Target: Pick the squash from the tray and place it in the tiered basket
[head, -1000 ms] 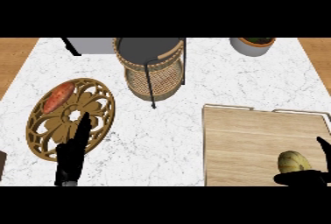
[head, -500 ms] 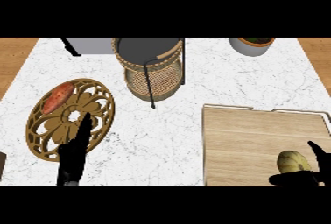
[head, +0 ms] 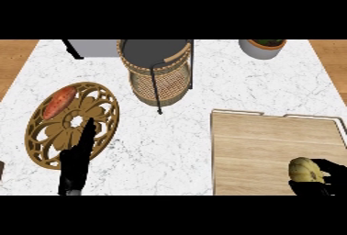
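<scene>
A pale yellow squash (head: 305,169) lies at the near right corner of the wooden tray (head: 271,142). My right hand (head: 327,176) is curled round its right and near side, partly cut off by the view's lower edge. The tiered basket (head: 158,69), woven wicker with a dark frame, stands at the back middle of the marble counter. My left hand (head: 76,158) rests open at the lower left, fingers pointing up over a carved trivet.
A round carved wooden trivet (head: 71,123) lies at the left with a red-orange vegetable (head: 59,102) on its far edge. A grey pot with a plant (head: 264,47) stands at the back right. A grey box (head: 95,47) sits back left.
My right hand has moved left onto the squash and curled its fingers round it. The squash, tray and left hand have stayed in place.
</scene>
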Tool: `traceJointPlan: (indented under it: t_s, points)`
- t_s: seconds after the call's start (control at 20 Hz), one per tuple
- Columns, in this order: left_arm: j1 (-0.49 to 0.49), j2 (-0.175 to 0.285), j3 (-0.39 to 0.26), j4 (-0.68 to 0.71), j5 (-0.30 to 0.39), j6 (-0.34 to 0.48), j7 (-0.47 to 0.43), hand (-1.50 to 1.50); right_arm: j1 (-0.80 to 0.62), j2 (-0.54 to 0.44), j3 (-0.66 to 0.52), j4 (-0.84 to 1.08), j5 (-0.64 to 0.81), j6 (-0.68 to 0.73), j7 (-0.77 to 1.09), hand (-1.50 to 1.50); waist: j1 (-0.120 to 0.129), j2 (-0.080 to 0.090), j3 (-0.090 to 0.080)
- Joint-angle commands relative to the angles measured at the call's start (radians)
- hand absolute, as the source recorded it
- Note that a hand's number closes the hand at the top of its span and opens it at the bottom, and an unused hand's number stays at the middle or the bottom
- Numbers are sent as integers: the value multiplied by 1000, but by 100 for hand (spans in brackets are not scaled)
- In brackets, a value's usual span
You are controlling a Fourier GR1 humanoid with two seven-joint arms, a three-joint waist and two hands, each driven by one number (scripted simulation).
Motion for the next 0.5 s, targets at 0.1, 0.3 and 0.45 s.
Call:
traceJointPlan:
  t_s: [0.1,0.3,0.45]
  points:
    - [-44,-24,21,81,-14,-8,0,0,-39,44,63,111,119,-26,-72,150,3,7,4]
    - [30,-11,20,16,-12,-28,-9,0,-75,37,74,98,225,-42,-31,150,7,7,4]
    - [-20,11,41,-11,-17,-40,69,0,-42,37,26,7,245,-68,-24,150,1,6,4]
